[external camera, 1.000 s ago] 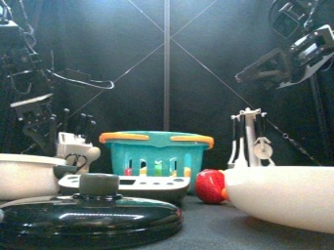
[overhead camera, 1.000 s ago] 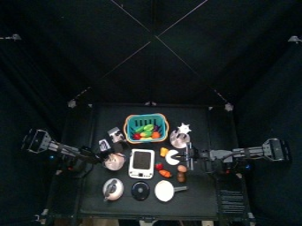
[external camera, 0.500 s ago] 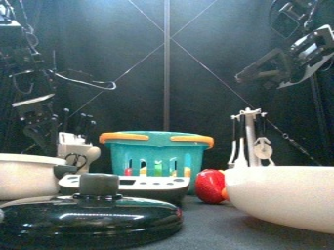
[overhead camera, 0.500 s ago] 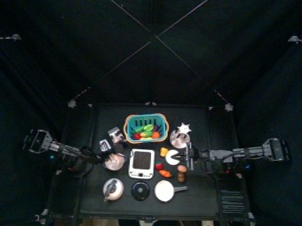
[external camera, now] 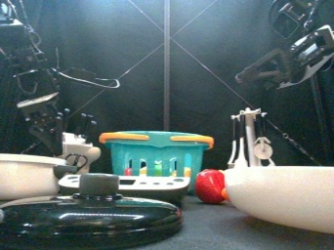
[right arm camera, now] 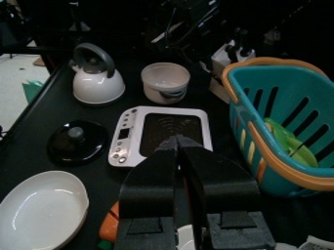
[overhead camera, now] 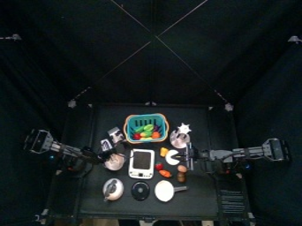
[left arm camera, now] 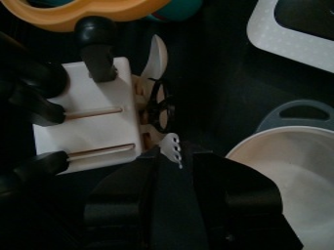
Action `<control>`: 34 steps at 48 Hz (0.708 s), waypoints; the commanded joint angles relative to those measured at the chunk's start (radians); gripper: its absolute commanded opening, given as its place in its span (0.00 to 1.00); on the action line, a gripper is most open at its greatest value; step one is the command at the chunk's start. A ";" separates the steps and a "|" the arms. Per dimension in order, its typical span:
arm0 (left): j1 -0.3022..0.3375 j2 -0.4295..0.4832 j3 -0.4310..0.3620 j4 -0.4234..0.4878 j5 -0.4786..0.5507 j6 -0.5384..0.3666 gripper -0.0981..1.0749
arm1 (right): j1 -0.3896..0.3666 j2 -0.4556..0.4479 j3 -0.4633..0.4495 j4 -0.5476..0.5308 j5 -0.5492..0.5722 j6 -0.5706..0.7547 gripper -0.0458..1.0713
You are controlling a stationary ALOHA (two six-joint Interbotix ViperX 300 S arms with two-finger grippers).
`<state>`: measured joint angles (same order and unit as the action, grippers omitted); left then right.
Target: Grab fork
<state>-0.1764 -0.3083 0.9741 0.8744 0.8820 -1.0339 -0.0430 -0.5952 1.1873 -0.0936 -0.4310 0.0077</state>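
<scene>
On the small black table (overhead camera: 83,181) a teal plastic basket with an orange rim (external camera: 156,154) stands at the back middle with bright toy food inside. In front of it lies a flat white toy induction cooktop, and along the front edge sit a white kettle with a grey handle, a round black pot lid (external camera: 89,210) and a shallow white frying pan. A red toy fruit (external camera: 210,185) rests between the basket and the pan. Behind the pan, a metal stand of hanging utensils (external camera: 248,137) is on the right.

At the left side of the table stands a white cutlery block (left arm camera: 92,112), beside a round white bowl (left arm camera: 280,190). What I take to be the slim white plastic fork (left arm camera: 156,61) lies along that block's edge, beside the black handles of scissors; I cannot make out its tines for certain. The left gripper (left arm camera: 167,176) hangs right over the near end of this piece, between block and bowl. It is spread open; I cannot tell from where I look whether it touches anything.

The right gripper (right arm camera: 183,148) is held up at the table's right side, pointing toward the cooktop, its two jaws pressed together with nothing between them.
</scene>
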 commanded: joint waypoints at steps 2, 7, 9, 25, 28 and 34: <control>0.005 0.009 -0.029 0.011 -0.005 -0.003 0.67 | 0.002 -0.002 -0.009 0.002 -0.006 0.000 0.05; 0.008 0.025 -0.035 0.012 -0.005 -0.003 0.67 | 0.002 0.002 -0.009 0.002 -0.005 0.000 0.05; 0.009 0.031 -0.038 0.012 -0.006 -0.003 0.67 | 0.002 0.003 -0.009 0.002 -0.006 0.000 0.05; 0.018 0.060 -0.046 0.026 0.000 -0.018 0.65 | 0.003 0.005 -0.009 0.002 -0.006 0.000 0.05; 0.018 0.060 -0.044 0.029 0.002 -0.026 0.64 | 0.003 0.005 -0.009 0.002 -0.006 0.000 0.05; 0.018 0.061 -0.037 0.037 0.002 -0.037 0.58 | 0.005 0.005 -0.009 0.002 -0.005 0.000 0.05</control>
<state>-0.1595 -0.2454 0.9495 0.8989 0.8805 -1.0661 -0.0430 -0.5875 1.1873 -0.0936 -0.4310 0.0077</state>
